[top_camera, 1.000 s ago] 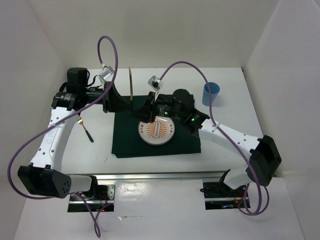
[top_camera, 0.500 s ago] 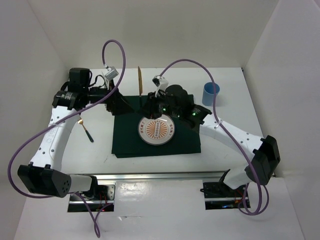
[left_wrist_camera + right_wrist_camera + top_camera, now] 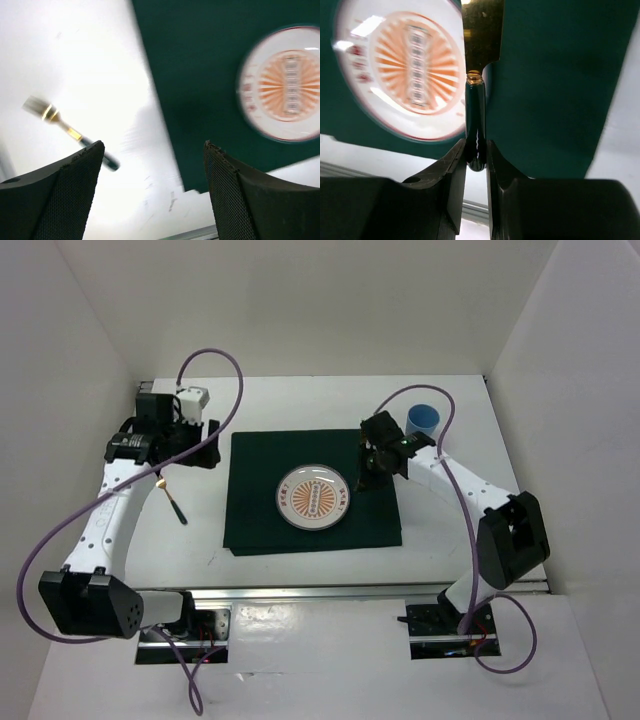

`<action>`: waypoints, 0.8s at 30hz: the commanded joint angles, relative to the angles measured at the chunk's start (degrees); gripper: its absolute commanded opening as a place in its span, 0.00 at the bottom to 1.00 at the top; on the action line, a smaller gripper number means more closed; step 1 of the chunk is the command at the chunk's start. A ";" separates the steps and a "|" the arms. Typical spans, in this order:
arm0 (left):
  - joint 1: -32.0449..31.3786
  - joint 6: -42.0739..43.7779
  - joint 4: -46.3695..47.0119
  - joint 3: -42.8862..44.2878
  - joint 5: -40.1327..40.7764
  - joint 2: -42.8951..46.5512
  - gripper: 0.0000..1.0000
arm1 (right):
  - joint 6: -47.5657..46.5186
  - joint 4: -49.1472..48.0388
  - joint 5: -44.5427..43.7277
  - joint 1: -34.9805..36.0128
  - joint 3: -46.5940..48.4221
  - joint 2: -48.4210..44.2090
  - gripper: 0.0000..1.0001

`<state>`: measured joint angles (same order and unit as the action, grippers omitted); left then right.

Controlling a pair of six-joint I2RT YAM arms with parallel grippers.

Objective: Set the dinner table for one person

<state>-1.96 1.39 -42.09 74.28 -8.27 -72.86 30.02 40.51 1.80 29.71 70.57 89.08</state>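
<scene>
My right gripper (image 3: 476, 150) is shut on the dark handle of a knife (image 3: 475, 115), whose gold blade points away over the green cloth (image 3: 550, 75), just right of the orange-patterned plate (image 3: 405, 75). From above, this gripper (image 3: 368, 478) hangs at the plate's (image 3: 313, 497) right rim. My left gripper (image 3: 152, 170) is open and holds nothing. It hovers over the white dinner table (image 3: 300, 400) at the cloth's left edge. A gold fork with a dark handle (image 3: 65, 131) lies on the table below and left of it, also seen from above (image 3: 172, 498).
A blue cup (image 3: 422, 420) stands at the back right, behind the right arm. Aluminium rails (image 3: 320, 592) run along the near edge. White walls close in the left, back and right sides.
The knife was held up behind the plate between both grippers. The left gripper opened and drew back left; the right gripper carried the knife down to the plate's right side.
</scene>
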 commanded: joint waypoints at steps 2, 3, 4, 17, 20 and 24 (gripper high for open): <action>4.40 0.90 -0.10 -4.48 9.76 -1.76 0.86 | -2.51 2.64 2.94 -2.20 -3.67 0.30 0.00; 5.20 1.42 0.86 -5.63 10.64 -2.37 0.86 | -2.51 2.64 2.94 -2.99 -5.16 0.83 0.00; 5.99 1.42 1.39 -6.60 11.17 -2.37 0.86 | -2.51 2.12 3.73 -3.00 -6.04 0.83 0.00; 11.01 1.42 3.33 -10.74 9.15 -8.44 0.83 | -8.14 -0.87 7.25 -4.31 -9.48 11.12 0.00; 11.01 2.03 3.33 -10.74 10.38 -8.44 0.83 | -8.14 -1.49 6.37 -4.31 -8.34 12.43 0.00; 11.01 2.04 3.33 -11.79 10.91 -8.44 0.83 | -7.08 -2.98 6.98 -5.36 -7.82 12.44 0.00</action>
<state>8.86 2.79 -39.75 62.96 1.89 -81.62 23.24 41.39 9.47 25.32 60.60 100.62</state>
